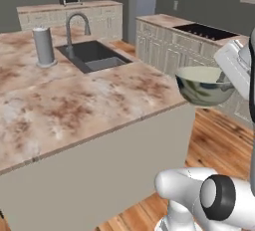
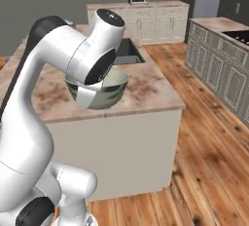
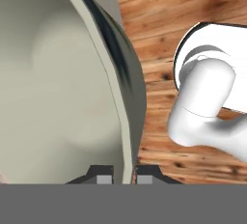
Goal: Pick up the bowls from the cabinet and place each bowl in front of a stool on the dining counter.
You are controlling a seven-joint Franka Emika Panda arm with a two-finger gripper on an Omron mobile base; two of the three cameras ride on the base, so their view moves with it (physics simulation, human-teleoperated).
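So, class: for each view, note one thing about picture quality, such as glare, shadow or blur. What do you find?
Left base view: soft glare streaks on the bowl, held off the edge of the dining counter. Right base view: the arm shades the bowl's near side. Hand view: the bowl's rim looms large and slightly soft between the shut jaws.

Flat, even rendered lighting throughout; no distinct source can be made out. Shadows are soft and weak: the dark sink (image 1: pixel 93 56) basin is shaded, and faint shading is seen under the dining counter (image 1: pixel 74 100) edge. Dull highlights are seen on the glossy bowl (image 1: pixel 204 86) exterior and on the steel faucet (image 1: pixel 74 23). Low resolution, edges slightly soft, distant cabinets blurred. In the hand view the bowl is rendered large and stretched at close range; wood floor (image 3: pixel 193 6) grain stays fairly sharp.
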